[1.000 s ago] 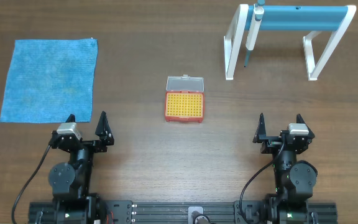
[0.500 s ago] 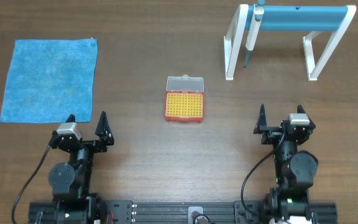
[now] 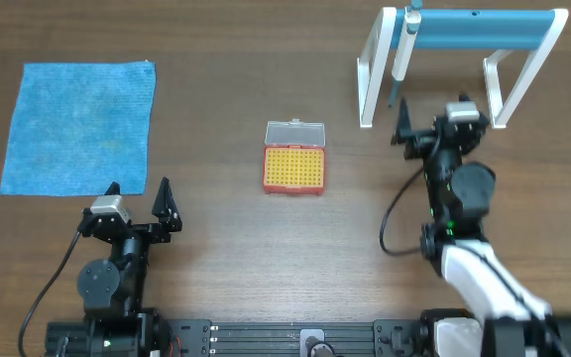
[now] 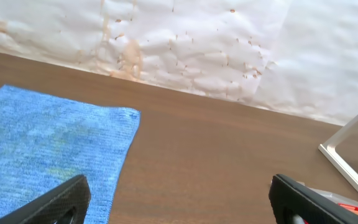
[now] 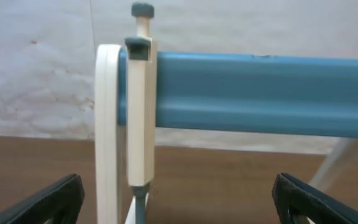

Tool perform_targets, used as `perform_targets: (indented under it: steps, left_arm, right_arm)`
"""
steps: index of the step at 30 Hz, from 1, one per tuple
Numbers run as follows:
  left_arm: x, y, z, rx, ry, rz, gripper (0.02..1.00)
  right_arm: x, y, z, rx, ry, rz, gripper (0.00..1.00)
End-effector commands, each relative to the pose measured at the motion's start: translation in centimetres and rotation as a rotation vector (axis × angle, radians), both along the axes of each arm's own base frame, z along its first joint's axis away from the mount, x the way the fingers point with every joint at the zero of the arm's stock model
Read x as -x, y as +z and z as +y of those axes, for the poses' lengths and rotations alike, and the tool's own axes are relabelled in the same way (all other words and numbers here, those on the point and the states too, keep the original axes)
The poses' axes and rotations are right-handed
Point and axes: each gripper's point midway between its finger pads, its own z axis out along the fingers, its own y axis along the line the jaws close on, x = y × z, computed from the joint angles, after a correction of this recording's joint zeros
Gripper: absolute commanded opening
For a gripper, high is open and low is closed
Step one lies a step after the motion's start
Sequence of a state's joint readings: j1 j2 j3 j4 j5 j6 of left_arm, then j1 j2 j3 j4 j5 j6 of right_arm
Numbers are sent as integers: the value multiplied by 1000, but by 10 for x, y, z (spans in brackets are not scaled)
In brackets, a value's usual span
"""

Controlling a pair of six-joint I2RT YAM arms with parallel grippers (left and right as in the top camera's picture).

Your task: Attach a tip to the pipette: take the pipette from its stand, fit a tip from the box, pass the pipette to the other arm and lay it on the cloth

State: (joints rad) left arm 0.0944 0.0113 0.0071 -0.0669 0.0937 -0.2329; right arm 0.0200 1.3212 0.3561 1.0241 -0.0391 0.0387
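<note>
The white pipette (image 3: 404, 50) with a grey plunger hangs upright at the left end of the stand's blue bar (image 3: 479, 30). My right gripper (image 3: 431, 117) is open just in front of the stand. Its wrist view faces the pipette (image 5: 140, 112) straight ahead, between and beyond the spread fingers of the right gripper (image 5: 179, 205). The orange tip box (image 3: 293, 169), full of yellow tips with its clear lid folded back, sits mid-table. The blue cloth (image 3: 79, 127) lies flat at the far left. My left gripper (image 3: 139, 188) rests open near its base, facing the cloth (image 4: 42, 149).
The stand's white legs (image 3: 370, 74) reach down to the table on both sides of the bar. One leg (image 4: 353, 149) and a corner of the tip box (image 4: 350, 200) appear in the left wrist view. A pale wall (image 4: 229, 50) backs the table.
My right arm has risen from its rest pose and moved up the table to the stand, now facing the pipette. The left arm has not moved.
</note>
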Motion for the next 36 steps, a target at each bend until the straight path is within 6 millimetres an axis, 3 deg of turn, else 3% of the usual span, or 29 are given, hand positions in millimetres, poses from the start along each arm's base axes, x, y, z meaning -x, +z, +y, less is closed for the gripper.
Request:
perform_targets:
  steps: [1, 12, 17, 23, 36]
  left_arm:
    - [0, -1, -2, -8, -9, 1, 930]
    - [0, -1, -2, -8, -9, 1, 928]
    - [0, -1, -2, -8, -9, 1, 928]
    - [0, -1, -2, -8, -9, 1, 928]
    - [0, -1, -2, -8, -9, 1, 930]
  right_arm:
    - [-32, 0, -1, 9, -19, -15, 978]
    - [-72, -10, 14, 10, 0, 29, 978]
    - [-73, -12, 2, 8, -65, 34, 974]
    - [-74, -20, 2, 10, -66, 63, 978]
    - [-79, -18, 3, 11, -64, 74, 976]
